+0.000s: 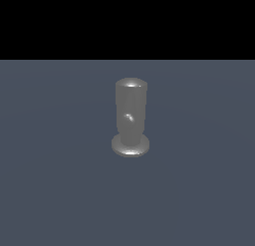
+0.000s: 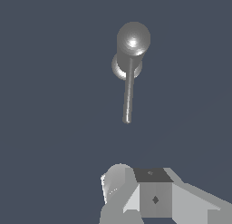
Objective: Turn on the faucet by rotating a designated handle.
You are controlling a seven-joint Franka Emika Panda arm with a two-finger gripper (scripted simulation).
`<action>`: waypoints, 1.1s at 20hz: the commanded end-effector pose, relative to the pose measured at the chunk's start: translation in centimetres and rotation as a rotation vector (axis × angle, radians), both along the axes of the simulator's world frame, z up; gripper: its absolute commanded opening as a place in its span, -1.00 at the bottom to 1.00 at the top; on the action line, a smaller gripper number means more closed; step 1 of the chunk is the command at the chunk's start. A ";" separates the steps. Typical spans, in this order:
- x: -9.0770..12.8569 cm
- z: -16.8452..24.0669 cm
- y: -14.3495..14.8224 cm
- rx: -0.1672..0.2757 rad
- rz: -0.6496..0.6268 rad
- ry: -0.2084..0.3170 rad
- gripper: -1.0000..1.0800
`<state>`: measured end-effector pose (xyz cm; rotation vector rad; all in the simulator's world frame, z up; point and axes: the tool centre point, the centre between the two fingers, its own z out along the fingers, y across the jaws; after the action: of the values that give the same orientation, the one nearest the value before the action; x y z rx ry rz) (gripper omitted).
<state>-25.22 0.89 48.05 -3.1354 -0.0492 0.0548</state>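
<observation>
The faucet [image 1: 130, 118] is a glossy grey upright cylinder with a domed top on a round disc base, standing in the middle of the exterior view. Its handle [image 1: 129, 117] points straight at that camera and shows only as a small bright spot on the body. From the wrist view I look down on the faucet [image 2: 133, 37], and the handle [image 2: 129, 94] is a thin straight rod reaching from the cylinder toward my gripper [image 2: 136, 180]. The gripper is well short of the rod's tip and touches nothing. Only part of its fingers [image 2: 115, 182] shows, so its state is unclear. The exterior view does not show the gripper.
A flat dark blue-grey floor [image 1: 50, 190] spreads all around the faucet. Beyond its far edge the exterior view is black. No other objects show in either view.
</observation>
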 end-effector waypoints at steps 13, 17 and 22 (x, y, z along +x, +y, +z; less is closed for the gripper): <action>0.0 -3.3 0.5 -0.001 -0.010 -0.004 -1.00; 0.1 -5.9 0.9 -0.002 -0.018 -0.008 -1.00; 0.1 -10.1 1.5 -0.003 -0.031 -0.013 -1.00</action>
<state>-25.08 2.18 39.32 -3.1382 -0.0073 0.0363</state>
